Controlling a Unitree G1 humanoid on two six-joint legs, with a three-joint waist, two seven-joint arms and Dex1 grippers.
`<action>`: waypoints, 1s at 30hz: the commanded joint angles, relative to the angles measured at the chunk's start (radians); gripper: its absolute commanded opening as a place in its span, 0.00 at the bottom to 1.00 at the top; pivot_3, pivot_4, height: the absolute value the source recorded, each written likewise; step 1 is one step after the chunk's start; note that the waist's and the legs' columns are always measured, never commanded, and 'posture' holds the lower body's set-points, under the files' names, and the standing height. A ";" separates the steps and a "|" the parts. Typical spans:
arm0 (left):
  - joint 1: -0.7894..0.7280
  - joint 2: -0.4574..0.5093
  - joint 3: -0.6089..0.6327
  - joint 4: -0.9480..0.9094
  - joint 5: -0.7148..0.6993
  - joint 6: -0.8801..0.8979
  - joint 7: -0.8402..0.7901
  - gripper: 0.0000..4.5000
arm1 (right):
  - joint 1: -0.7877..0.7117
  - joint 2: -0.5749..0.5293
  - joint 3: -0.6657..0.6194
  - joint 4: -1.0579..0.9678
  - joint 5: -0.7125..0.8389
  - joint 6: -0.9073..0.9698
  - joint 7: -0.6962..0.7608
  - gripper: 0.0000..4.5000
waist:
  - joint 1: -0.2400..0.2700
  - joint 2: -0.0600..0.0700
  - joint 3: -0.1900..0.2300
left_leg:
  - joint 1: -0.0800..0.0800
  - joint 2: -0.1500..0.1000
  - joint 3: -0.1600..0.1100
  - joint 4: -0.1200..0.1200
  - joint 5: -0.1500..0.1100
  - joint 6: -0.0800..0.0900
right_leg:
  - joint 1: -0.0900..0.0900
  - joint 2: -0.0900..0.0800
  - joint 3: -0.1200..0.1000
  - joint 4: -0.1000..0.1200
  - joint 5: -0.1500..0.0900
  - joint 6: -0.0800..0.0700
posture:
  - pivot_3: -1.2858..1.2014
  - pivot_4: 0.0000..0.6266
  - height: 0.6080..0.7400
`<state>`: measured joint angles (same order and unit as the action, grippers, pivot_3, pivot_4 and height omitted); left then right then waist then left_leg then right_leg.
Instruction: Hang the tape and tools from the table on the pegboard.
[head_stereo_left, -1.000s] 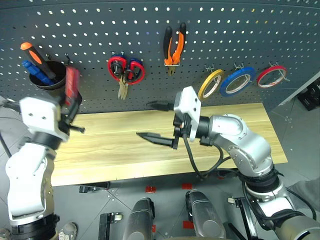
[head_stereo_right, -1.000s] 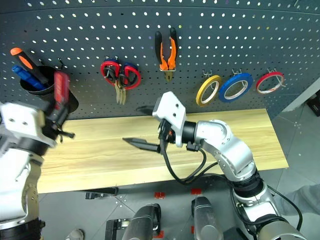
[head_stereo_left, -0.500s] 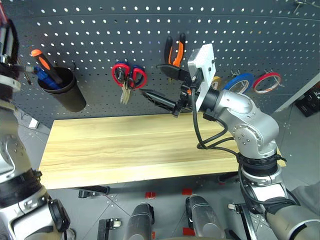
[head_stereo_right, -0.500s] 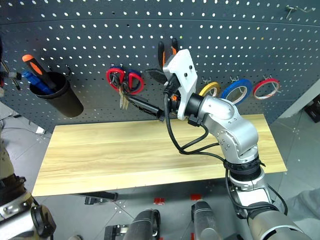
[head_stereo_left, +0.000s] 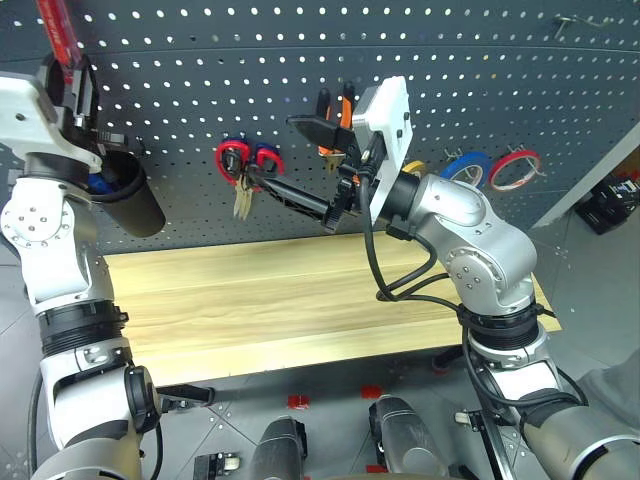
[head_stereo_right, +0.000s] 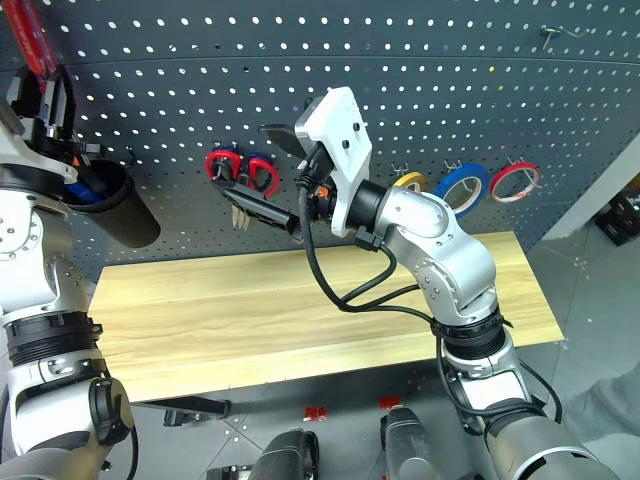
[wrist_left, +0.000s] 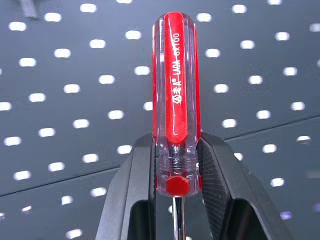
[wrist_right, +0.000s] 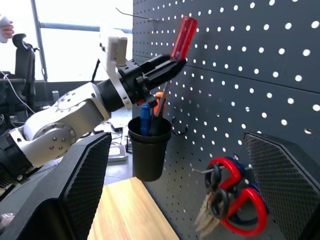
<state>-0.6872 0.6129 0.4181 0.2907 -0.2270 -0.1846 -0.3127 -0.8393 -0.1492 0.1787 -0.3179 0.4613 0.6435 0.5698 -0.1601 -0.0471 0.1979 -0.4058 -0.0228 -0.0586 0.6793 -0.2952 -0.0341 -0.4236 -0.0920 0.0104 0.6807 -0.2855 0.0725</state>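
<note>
Currently: screwdriver (wrist_left: 176, 100), red handle, pinched at its lower end by the left gripper (wrist_left: 175, 165), shaft pointing down above the black cup (wrist_right: 148, 150) on the pegboard (head_stereo_left: 500, 60); tip apparently in or just over the cup mouth, hard to tell. Right gripper (head_stereo_left: 295, 160) spread wide, holding nothing, raised before the board. Already hung: pliers (head_stereo_left: 340, 115), partly behind the right arm; blue tape (head_stereo_right: 468, 183) between yellow and red rolls. Table (head_stereo_left: 250, 300) bare. Small black scissors not made out. Remaining, by judgement: seating the screwdriver.
</note>
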 joint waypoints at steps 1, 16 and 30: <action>0.039 0.017 0.044 -0.071 -0.018 -0.011 0.027 0.19 | -0.011 -0.001 -0.007 -0.040 0.007 -0.012 0.000 1.00 | -0.014 0.001 -0.003 | 0.000 0.000 -0.001 0.000 0.000 0.000 | 0.000 0.000 0.000 0.000 0.000 0.000 | 0.45 0.19 1.00; 0.178 -0.001 0.083 -0.101 -0.031 -0.009 0.057 0.76 | -0.006 -0.002 -0.006 -0.042 0.009 -0.018 0.000 1.00 | -0.051 0.000 -0.019 | 0.000 -0.001 -0.005 -0.001 0.000 0.000 | 0.001 0.000 0.000 0.001 0.000 0.000 | 0.45 0.19 1.00; 0.323 -0.038 -0.065 -0.445 -0.072 0.255 0.028 1.00 | 0.097 -0.050 -0.040 -0.066 -0.011 -0.058 -0.009 1.00 | -0.051 0.004 -0.051 | 0.000 -0.003 -0.008 -0.001 -0.001 0.001 | 0.002 0.000 0.003 0.001 0.000 0.000 | 0.46 0.17 1.00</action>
<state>-0.3912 0.5641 0.3903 -0.0816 -0.2903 0.0245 -0.2523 -0.7646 -0.1837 0.1730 -0.3384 0.4525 0.6141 0.5614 -0.2113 -0.0433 0.1467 -0.4057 -0.0261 -0.0669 0.6777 -0.2958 -0.0334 -0.4211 -0.0916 0.0133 0.6817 -0.2855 0.0724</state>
